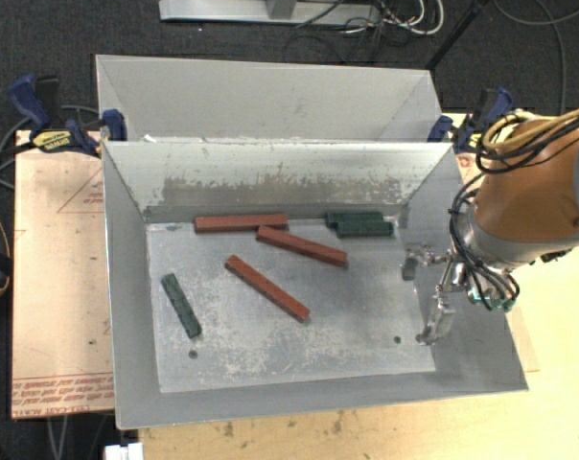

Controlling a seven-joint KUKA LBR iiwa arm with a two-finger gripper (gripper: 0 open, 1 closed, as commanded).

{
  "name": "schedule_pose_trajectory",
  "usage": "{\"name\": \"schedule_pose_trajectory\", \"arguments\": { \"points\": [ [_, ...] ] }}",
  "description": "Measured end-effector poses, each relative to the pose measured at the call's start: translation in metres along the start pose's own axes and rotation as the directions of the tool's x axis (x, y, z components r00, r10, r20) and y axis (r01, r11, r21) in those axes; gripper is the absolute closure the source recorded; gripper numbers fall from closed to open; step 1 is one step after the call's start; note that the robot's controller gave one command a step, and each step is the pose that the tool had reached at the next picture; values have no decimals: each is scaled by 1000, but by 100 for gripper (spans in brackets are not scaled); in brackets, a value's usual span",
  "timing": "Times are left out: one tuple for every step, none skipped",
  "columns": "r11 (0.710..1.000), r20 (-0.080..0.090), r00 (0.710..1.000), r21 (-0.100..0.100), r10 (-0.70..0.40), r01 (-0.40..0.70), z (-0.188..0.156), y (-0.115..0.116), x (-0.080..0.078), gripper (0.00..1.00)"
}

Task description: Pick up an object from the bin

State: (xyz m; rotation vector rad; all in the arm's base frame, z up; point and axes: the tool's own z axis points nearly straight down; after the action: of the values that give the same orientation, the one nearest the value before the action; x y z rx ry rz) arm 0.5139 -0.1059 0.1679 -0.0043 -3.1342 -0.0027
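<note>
My gripper [422,298] hangs at the bin's right side, just above the floor, open with nothing between its fingers. One fingertip [410,264] points toward the back and the other [429,333] toward the front. The closest thing is a dark green block [360,223] against the back wall, up and to the left of the gripper. A red-brown bar [302,246] lies at a slant left of that block. A second red-brown bar [266,287] lies diagonally near the middle of the floor.
A third red-brown bar [241,223] lies along the back wall at the left. A slim dark green bar [180,305] rests near the left wall. The bin's sloped right wall stands close beside the gripper.
</note>
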Motion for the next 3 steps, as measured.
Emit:
{"name": "schedule_pose_trajectory", "arguments": {
  "points": [
    [999,17,999,-2,-38,38,-17,90,-114,0],
    [998,1,998,-1,59,-59,102,122,-141,0],
    [998,10,998,0,60,-60,96,120,-143,100]
  ]
}}
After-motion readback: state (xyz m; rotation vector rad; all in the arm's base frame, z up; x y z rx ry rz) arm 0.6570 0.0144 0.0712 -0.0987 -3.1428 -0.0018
